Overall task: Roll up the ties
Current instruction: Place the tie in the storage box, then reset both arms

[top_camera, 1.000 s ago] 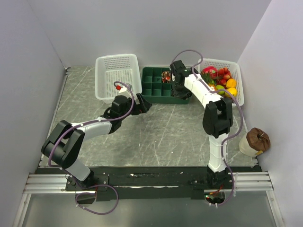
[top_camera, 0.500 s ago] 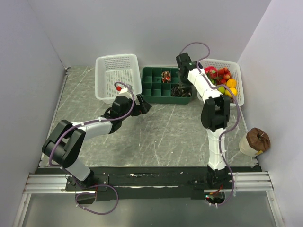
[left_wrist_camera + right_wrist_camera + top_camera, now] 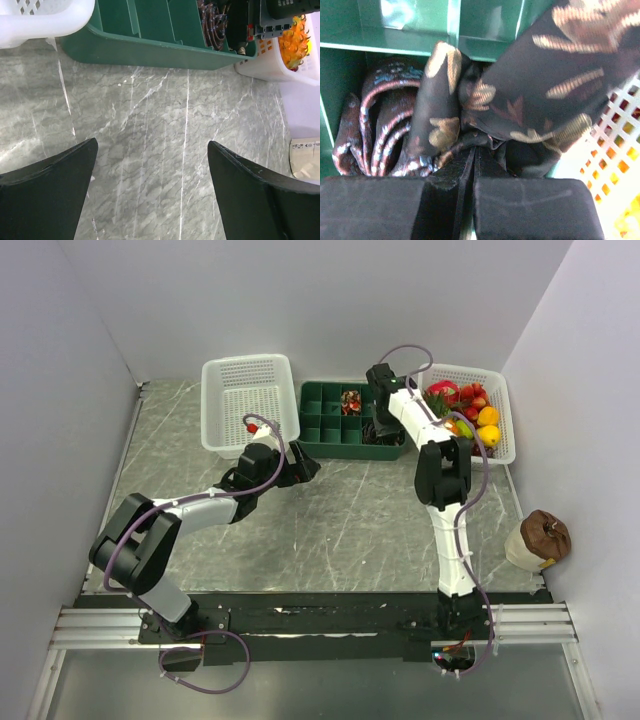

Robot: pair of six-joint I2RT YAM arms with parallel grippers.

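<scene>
Left gripper [image 3: 152,150] is hanging wide open over the table [image 3: 150,115], just short of the green tray [image 3: 150,50]. Right gripper [image 3: 474,155] is sitting with jaws fully together at the dark leaf-patterned tie [image 3: 520,100], which is lying bunched in a right-end cell beside a reddish coil [image 3: 380,115]. Whether a fold is pinched is unclear. Judgement: tuck the loose folds inward and avoid snagging the coil.

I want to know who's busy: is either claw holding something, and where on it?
The right claw pinches the dark tan-patterned tie by a bunched fold of its cloth. The left claw is open and empty.
</scene>
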